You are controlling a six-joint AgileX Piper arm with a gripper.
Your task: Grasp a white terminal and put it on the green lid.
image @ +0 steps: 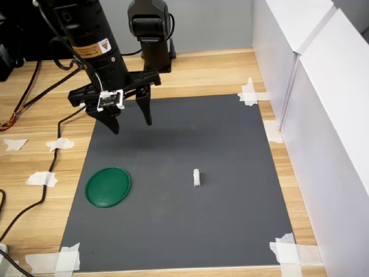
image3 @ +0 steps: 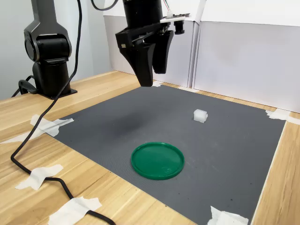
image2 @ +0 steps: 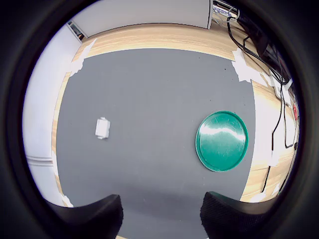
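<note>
We logged the black two-fingered gripper [image: 130, 122] spread and empty above the dark grey mat's [image: 230, 231] far edge, the tiny white plastic terminal [image: 197, 178] mid-mat, well apart from the flat round green plastic lid [image: 108, 186]; risk judged: fingers nudging so small a block aside.

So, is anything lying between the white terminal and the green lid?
Nothing. Only bare dark mat separates the white terminal from the green lid, clearest in the first exterior view and the wrist view.

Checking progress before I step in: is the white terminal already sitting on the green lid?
No. In the first exterior view the white terminal lies on the dark mat, well apart from the empty green lid.
</note>
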